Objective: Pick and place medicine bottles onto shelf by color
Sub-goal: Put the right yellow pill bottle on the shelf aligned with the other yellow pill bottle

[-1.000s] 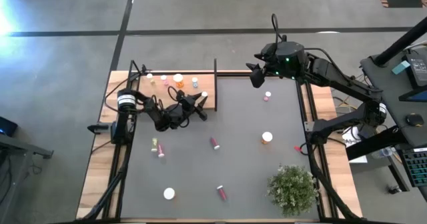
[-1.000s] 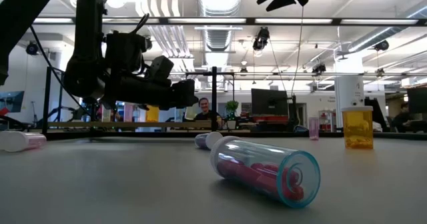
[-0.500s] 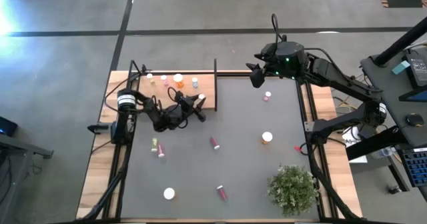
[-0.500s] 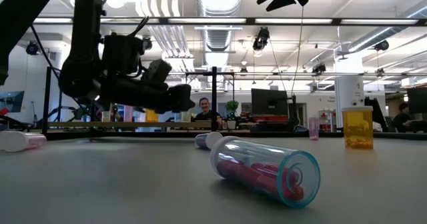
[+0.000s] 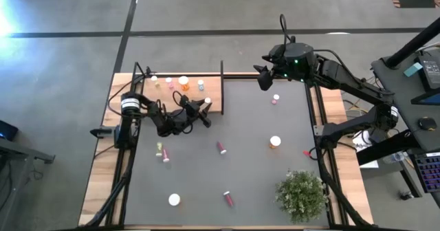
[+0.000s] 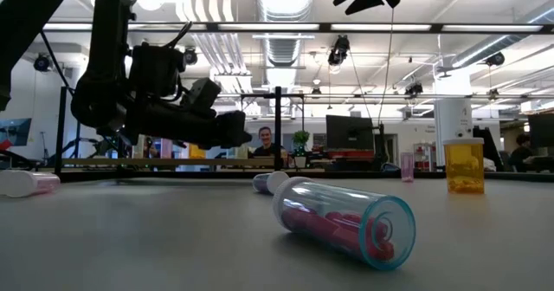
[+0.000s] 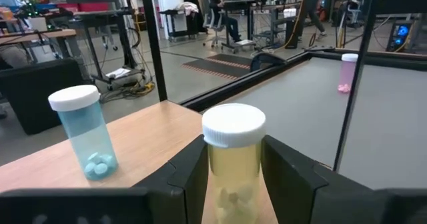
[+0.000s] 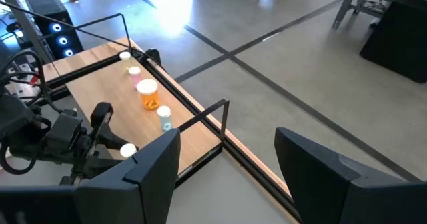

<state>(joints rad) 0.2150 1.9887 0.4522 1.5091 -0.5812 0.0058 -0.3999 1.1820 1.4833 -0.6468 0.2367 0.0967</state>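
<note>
My left gripper (image 5: 204,107) is shut on a pale yellow bottle with a white cap (image 7: 233,125), over the near right corner of the light-wood shelf (image 5: 180,97). It also shows in the low view (image 6: 227,128). Several bottles stand on the shelf, among them an orange one (image 5: 183,82) and a blue one (image 7: 83,134). My right gripper (image 5: 263,78) hangs open and empty high over the table's far edge, right of the shelf. My left gripper pinches the yellow bottle's body (image 7: 230,167) just below the cap, between its two fingers (image 7: 189,177). The fingers come level from the table's left. The bottle stands upright in the hold; the gripper hides its bottom, so I cannot tell whether it rests on the shelf.
Loose bottles lie about the dark tabletop: pink (image 5: 276,99), orange (image 5: 275,142), pink (image 5: 221,148), yellow-green (image 5: 162,150), white (image 5: 174,199), and a pink one on its side (image 6: 346,226). A bushy plant (image 5: 301,195) stands near right. A black upright frame (image 5: 222,86) stands at the shelf's right end.
My left gripper has gone slightly down and toward the table's left with the yellow bottle, which stays upright and held.
</note>
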